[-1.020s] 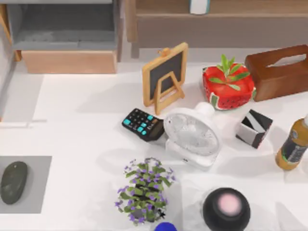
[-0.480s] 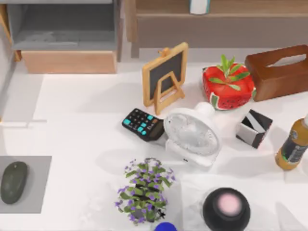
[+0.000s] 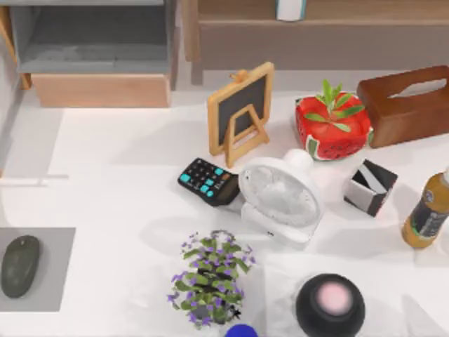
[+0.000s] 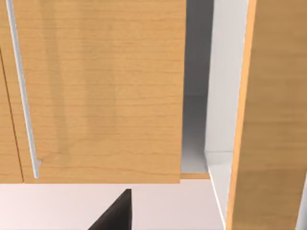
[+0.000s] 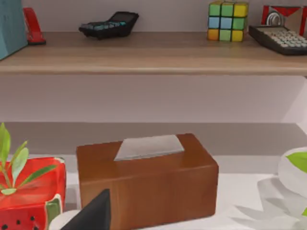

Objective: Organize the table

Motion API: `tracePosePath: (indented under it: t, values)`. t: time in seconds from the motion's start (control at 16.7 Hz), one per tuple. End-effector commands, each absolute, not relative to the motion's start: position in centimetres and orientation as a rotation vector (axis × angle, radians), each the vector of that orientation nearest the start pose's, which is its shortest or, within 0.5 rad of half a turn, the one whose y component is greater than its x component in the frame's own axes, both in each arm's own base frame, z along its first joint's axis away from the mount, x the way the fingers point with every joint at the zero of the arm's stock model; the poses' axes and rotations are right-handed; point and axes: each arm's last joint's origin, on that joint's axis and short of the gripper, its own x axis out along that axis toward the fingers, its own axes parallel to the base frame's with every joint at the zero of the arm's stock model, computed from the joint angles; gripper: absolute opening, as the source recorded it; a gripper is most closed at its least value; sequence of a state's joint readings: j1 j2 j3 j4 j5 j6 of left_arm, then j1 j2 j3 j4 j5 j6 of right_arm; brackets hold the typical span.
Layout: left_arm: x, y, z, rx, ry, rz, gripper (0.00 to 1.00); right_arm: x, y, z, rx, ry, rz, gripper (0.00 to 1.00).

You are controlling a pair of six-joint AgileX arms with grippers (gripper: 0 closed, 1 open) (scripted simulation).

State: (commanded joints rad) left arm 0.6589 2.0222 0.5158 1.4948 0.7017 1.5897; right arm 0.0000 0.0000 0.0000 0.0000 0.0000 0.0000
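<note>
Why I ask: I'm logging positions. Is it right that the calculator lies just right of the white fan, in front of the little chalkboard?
Not quite. In the top view the calculator lies just left of the white fan, not right; it is in front of the little chalkboard.

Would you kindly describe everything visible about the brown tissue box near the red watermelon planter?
The tissue box is a rectangular block with rounded edges, in dark reddish-brown wood by its look. Its top has a slot with a flat pale tissue showing. It stands upright on the white table at the back right, before the shelf unit, with the watermelon planter close beside it; whether they touch cannot be told.
</note>
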Motion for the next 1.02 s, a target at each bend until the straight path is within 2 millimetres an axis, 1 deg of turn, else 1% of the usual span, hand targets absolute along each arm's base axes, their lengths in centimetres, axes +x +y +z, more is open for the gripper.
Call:
tracePosePath:
  t: [0.54,0.6,1.02]
  values:
    - [25.44,17.41,9.51,1.571,-0.016,-0.016,0.02,10.57,-0.12,16.0,0.0,0.0,0.0,1.0]
    - [25.44,17.41,9.51,1.571,-0.016,-0.016,0.0,10.57,-0.12,16.0,0.0,0.0,0.0,1.0]
    - [25.44,17.41,9.51,1.571,-0.016,-0.016,0.0,10.57,-0.12,16.0,0.0,0.0,0.0,1.0]
